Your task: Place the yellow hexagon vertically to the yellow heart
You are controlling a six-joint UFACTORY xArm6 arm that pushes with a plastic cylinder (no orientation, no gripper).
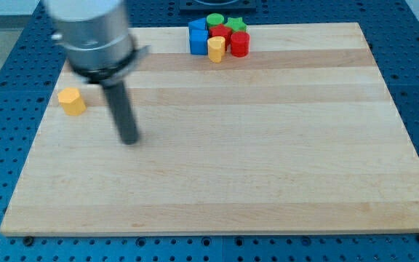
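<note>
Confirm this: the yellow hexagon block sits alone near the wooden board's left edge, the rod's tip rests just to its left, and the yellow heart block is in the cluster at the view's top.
Not quite. The camera view shows my tip to the right of the yellow hexagon block, slightly lower in the view and not touching it. The rest holds: the hexagon sits alone near the left edge of the wooden board, and the yellow heart block is in the cluster at the view's top.

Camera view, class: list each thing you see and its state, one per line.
My tip: on the board, right of the yellow hexagon, not touching.
Yellow hexagon: alone, upright, near left edge.
Yellow heart: in the top cluster.
Blue block, green blocks, red blocks: packed together.
</note>
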